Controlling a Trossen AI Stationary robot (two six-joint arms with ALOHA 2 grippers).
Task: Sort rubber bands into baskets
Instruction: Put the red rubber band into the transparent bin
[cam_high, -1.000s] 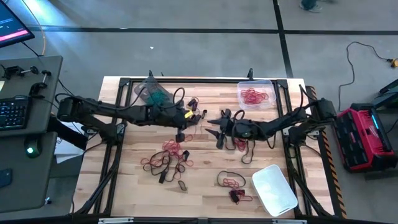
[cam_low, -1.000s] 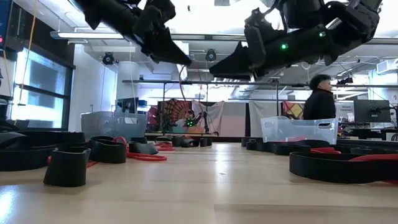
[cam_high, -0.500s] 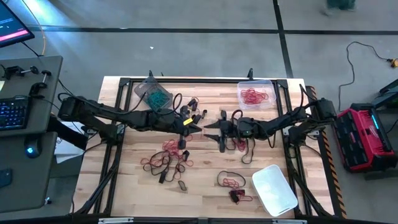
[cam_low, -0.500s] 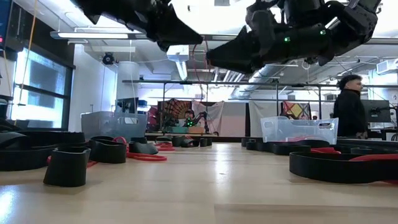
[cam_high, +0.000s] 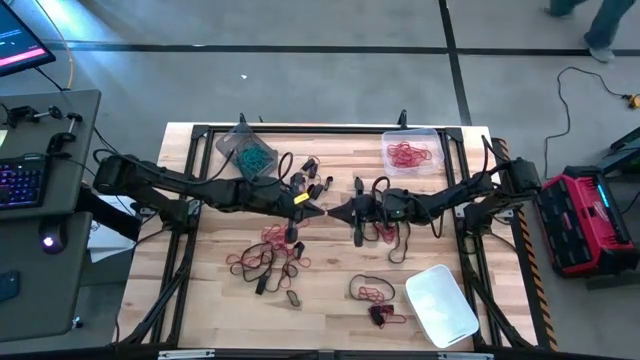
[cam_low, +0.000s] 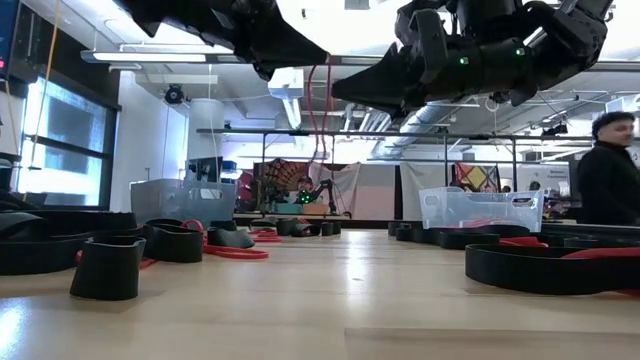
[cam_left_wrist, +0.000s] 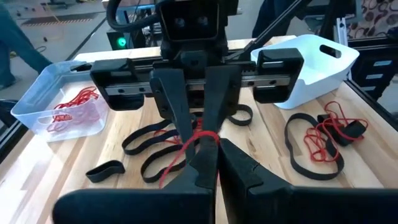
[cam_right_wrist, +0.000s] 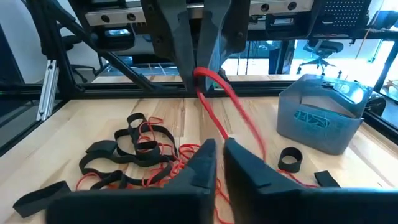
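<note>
Both my grippers meet tip to tip above the middle of the table (cam_high: 330, 300).

My left gripper (cam_high: 318, 209) has its fingers clamped on a red rubber band (cam_low: 322, 100), which dangles from them. My right gripper (cam_high: 333, 211) faces it with fingers together at that same band; whether they grip it I cannot tell. Other bands (cam_high: 262, 257) lie scattered below, some red ones in the clear basket (cam_high: 412, 152).

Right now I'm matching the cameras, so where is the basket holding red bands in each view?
High: basket at the top right corner of the table.
Low: far back, right of centre.
Left wrist: on the table past the other arm.
Right wrist: not in it.
Shared landmark: the red band hanging where the two arms meet.
</note>
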